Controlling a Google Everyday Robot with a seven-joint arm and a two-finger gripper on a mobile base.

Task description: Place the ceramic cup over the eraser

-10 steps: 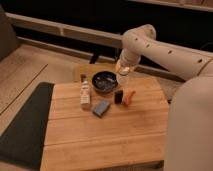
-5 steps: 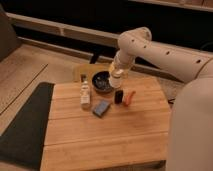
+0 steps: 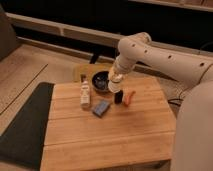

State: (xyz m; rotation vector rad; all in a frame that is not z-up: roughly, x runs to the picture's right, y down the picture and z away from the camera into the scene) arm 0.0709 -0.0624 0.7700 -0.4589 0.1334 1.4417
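My gripper point(image 3: 116, 80) hangs from the white arm that reaches in from the right. It is shut on the ceramic cup point(image 3: 115, 86), a small pale cylinder held well above the table. The eraser point(image 3: 118, 97), a small black upright block, stands directly below the cup, a little to its right. I cannot tell whether the cup's rim touches the eraser's top.
A wide dark bowl point(image 3: 100, 81) sits just left of the gripper. A slim labelled bottle point(image 3: 85, 93) stands further left. A flat blue block point(image 3: 101, 107) lies in front, and an orange object point(image 3: 129, 97) lies right of the eraser. All are on the wooden table point(image 3: 110, 140).
The gripper with the cup has moved left and down, from beside the bowl's right rim to just over the eraser. Nothing on the table has moved.
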